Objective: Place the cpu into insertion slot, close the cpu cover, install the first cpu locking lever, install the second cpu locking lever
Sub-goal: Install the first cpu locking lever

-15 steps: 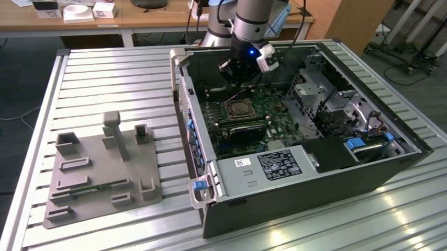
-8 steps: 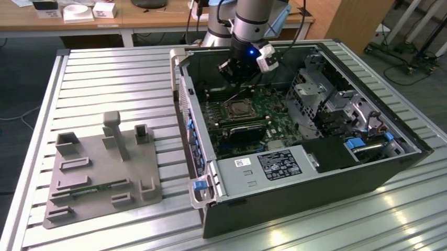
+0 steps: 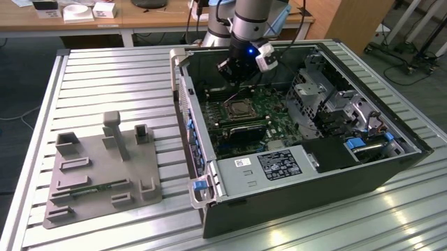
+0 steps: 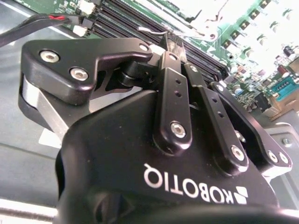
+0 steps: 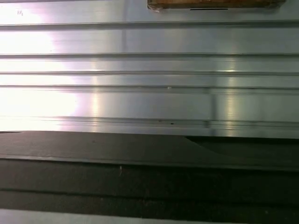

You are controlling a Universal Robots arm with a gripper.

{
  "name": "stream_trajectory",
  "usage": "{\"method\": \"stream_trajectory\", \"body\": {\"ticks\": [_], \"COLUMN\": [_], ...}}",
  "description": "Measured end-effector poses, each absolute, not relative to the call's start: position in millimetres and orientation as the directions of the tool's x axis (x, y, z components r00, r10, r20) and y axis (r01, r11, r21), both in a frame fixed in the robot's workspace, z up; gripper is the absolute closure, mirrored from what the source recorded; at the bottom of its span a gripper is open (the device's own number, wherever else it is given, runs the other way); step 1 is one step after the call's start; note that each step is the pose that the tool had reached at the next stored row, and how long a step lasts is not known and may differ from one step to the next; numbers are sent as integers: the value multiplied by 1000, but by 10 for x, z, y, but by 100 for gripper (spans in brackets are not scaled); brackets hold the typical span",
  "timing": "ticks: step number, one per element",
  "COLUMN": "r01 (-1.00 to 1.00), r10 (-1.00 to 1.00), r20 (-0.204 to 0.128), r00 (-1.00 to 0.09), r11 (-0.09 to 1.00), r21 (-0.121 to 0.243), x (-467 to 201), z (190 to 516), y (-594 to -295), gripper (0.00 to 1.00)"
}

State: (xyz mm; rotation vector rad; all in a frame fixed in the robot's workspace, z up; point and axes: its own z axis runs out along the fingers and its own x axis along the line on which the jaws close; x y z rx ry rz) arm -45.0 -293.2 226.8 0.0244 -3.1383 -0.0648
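In the exterior view the arm reaches down from 12 o'clock into the open computer case [image 3: 314, 193], which lies on its side on the ribbed metal surface [image 3: 112, 78]. The gripper [image 3: 237, 78] hangs over the green circuit board [image 3: 279, 112], just at 12 o'clock of the insertion slot [image 3: 241, 110]. The slot reads as a silvery square frame with a darker middle. From here I cannot tell whether the cpu sits in it, nor separate the cpu cover from the rim. A grey fixture plate [image 3: 98, 178] lies on the surface at 8 o'clock of the case, well apart from it. A wooden desk [image 3: 140, 15] stands beyond at 11 o'clock.

That view tells me little about the fingers, but the second wrist view does. There the gripper [image 4: 176, 44] has its two fingers [image 4: 170, 93] drawn together, with no gap between the tips. A thin metal rod [image 4: 152, 31] runs up to the tips, but I cannot tell whether it is pinched between them. Past the tips lie long black memory slots [image 4: 131, 23], then the glaring silvery metal of the insertion slot [image 4: 201, 16], too bright for me to read. A red and black cable [image 4: 28, 23] crosses one corner.

The first wrist view looks outward. It gives me the ribbed surface [image 5: 149, 93], a dark band [image 5: 149, 177] that I take for the case wall, and a strip of wood [image 5: 210, 3].
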Motion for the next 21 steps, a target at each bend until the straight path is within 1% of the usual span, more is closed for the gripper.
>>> {"method": "stream_trajectory", "body": {"ticks": [21], "r01": [-15], "r10": [-16], "r20": [2], "r00": [-1000], "r11": [999], "r21": [39], "x": [-433], "z": [2244], "y": [-2934], "gripper": [90]}}
